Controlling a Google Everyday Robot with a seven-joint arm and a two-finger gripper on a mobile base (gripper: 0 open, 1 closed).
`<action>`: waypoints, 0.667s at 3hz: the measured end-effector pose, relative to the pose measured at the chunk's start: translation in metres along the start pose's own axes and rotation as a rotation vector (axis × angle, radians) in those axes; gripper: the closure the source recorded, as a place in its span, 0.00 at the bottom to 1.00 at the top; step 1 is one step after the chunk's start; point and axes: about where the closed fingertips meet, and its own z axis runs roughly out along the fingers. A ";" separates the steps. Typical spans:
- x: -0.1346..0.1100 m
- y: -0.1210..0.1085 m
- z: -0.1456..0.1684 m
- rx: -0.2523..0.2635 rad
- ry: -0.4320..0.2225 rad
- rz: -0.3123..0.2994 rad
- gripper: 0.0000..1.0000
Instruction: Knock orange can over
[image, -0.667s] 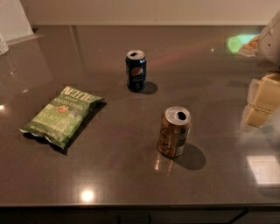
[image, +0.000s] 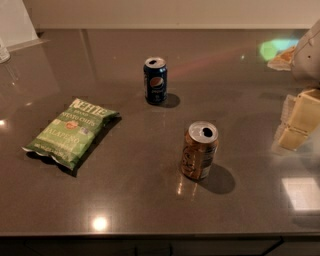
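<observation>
The orange can (image: 199, 151) stands upright on the dark countertop (image: 140, 200), right of centre and toward the front. It is orange-bronze with a silver top. My gripper (image: 296, 120) is at the right edge of the view, with pale yellow fingers, to the right of the can and well apart from it. Part of the arm (image: 307, 55) shows above it.
A dark blue Pepsi can (image: 155, 80) stands upright behind and left of the orange can. A green chip bag (image: 71, 131) lies flat at the left. A white object (image: 17, 22) sits at the back left corner. The counter's front edge runs along the bottom.
The gripper has shifted slightly left and down at the right edge. The cans and the bag have not moved.
</observation>
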 end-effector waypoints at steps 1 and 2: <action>-0.002 0.019 0.018 -0.068 -0.110 0.008 0.00; -0.011 0.036 0.038 -0.128 -0.238 0.019 0.00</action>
